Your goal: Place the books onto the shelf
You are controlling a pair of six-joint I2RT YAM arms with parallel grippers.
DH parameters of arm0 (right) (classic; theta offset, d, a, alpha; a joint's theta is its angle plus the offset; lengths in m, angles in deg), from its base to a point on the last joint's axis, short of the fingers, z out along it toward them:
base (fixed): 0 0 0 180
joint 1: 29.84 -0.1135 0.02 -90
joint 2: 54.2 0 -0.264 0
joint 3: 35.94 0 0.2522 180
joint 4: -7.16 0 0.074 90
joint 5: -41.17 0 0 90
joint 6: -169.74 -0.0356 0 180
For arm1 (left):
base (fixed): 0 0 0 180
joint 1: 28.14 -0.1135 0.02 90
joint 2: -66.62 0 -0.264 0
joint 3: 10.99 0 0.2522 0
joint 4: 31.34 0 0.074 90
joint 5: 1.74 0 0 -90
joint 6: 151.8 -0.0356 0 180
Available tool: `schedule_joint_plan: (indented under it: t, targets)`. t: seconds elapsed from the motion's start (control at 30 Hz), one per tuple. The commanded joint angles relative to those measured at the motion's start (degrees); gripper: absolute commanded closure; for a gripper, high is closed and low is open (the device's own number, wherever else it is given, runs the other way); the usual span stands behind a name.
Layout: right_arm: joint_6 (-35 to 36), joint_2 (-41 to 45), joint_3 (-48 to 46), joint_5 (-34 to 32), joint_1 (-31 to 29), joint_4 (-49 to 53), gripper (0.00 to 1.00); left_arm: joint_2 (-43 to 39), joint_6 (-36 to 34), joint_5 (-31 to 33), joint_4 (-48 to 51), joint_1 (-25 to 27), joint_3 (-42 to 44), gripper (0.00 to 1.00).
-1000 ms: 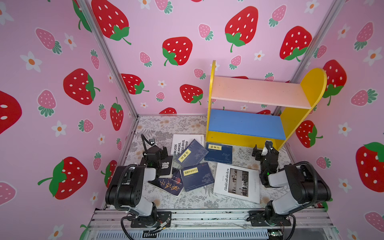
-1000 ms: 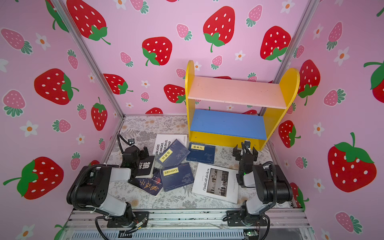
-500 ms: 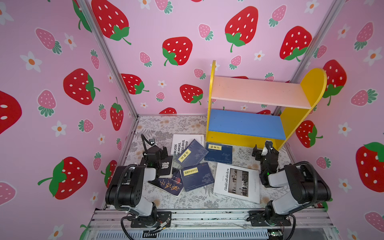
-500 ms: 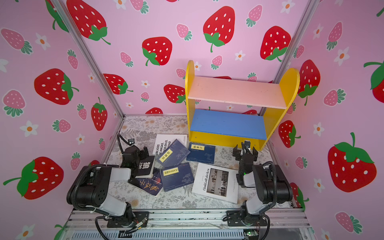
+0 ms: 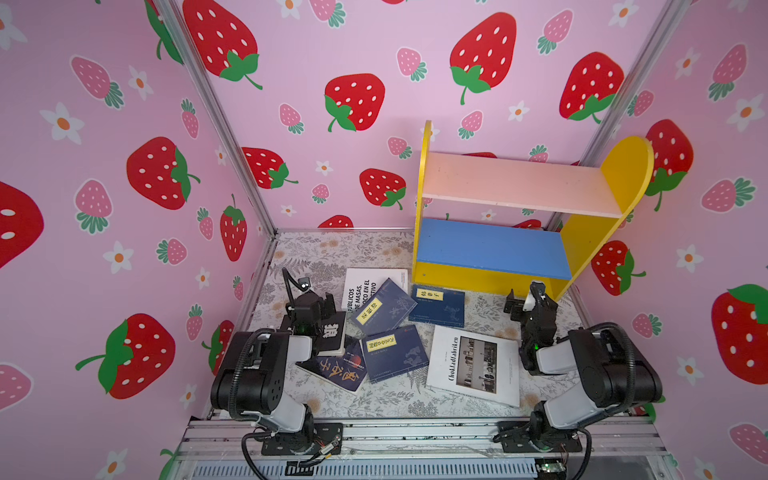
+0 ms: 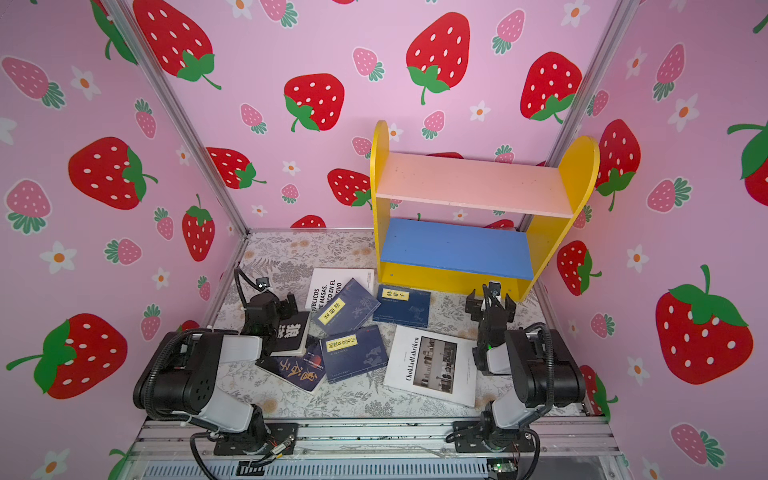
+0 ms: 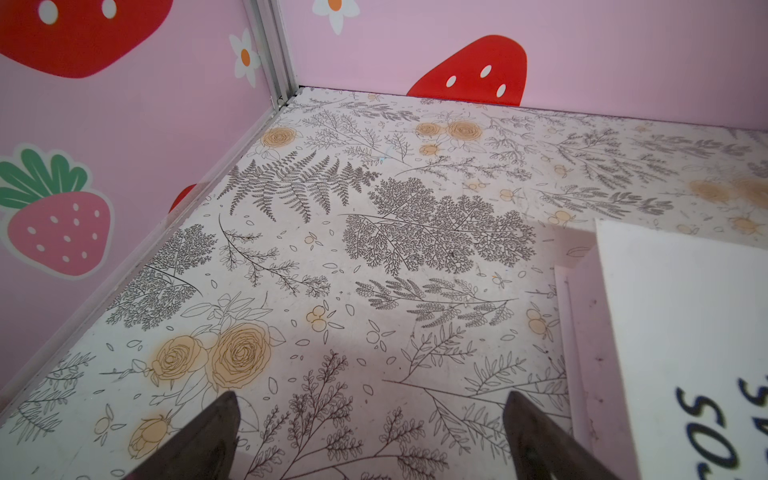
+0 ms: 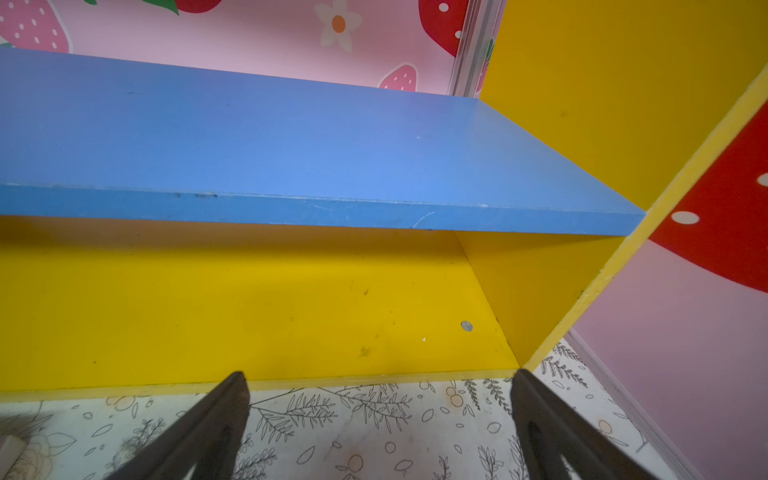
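The shelf (image 5: pixel 511 185) (image 6: pixel 469 180) stands at the upper right of the tabletop (image 5: pixel 332 249), in the back corner against the strawberry walls (image 5: pixel 291 62). Its pink and blue boards are bare.

All seven books (image 5: pixel 395 353) lie flat on the tabletop at lower centre in both top views, none on the shelf.
- A white Spanish book (image 5: pixel 365 284) (image 6: pixel 332 284) lies furthest back.
- A tilted navy book (image 5: pixel 384 309) (image 6: pixel 349 309) overlaps its right part.
- A second navy book (image 5: pixel 438 307) (image 6: pixel 403 309) lies just in front of the shelf's yellow base.
- A third navy book (image 5: pixel 409 357) (image 6: pixel 365 361) lies below these.
- To its right is the white Chokladfabriken book (image 5: pixel 473 365) (image 6: pixel 432 365).
- At the left, a black book (image 5: pixel 332 336) (image 6: pixel 293 336) rests partly on a gold-lettered book (image 5: pixel 336 372) (image 6: pixel 295 372).

The left gripper (image 5: pixel 309 305) (image 6: pixel 270 305) (image 7: pixel 370 399) sits low at the left of the pile, by the black book's upper edge. It is spread wide and holds nothing. Its wrist view shows bare floral tabletop between the fingers, with the Spanish book's corner (image 7: pixel 685 332) close beside one of them.

The right gripper (image 5: pixel 528 299) (image 6: pixel 490 301) (image 8: pixel 380 378) is at the right, near the shelf's lower right corner. It is also fully spread and empty, and faces the yellow base under the blue board (image 8: pixel 291 141).
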State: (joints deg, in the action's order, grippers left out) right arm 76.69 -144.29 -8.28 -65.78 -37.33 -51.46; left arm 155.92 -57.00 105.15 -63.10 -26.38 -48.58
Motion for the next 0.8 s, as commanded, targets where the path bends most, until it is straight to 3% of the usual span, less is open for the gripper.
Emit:
schedule_joint_plan:
  t: [0.0,0.1,0.23,0.3,0.43,0.5,0.6,0.77]
  targets:
    - [0.50,-0.12,0.54,0.26,-0.22,-1.25,0.00,-2.67,0.12,1.12,2.58,0.53,-1.79,0.01]
    - [1.11,1.35,-0.32,0.86,-0.46,-2.72,0.00,-9.63,0.81,3.54,19.64,1.08,-8.07,0.01]
    - [-1.98,12.80,9.89,-0.08,-0.68,25.64,0.00,-19.66,8.50,-1.19,36.17,1.44,-14.53,0.01]
    - [-5.25,17.14,14.94,3.04,-0.83,37.18,0.00,-23.80,14.76,-4.69,41.94,2.38,-16.24,0.01]
    - [-12.92,26.82,18.50,10.44,-3.68,49.21,0.00,-29.48,26.91,-14.89,49.58,6.29,-18.52,0.01]
    - [-17.03,31.97,18.37,12.97,-6.26,53.56,0.00,-31.19,31.03,-18.45,51.23,10.58,-18.78,0.01]
    - [-22.80,40.10,17.93,18.36,-10.73,61.62,0.00,-32.90,36.25,-20.05,51.79,21.40,-17.74,0.01]
    - [-38.57,54.28,10.36,25.28,-18.90,65.89,0.00,-35.10,47.54,-13.39,47.71,41.35,-12.54,0.01]
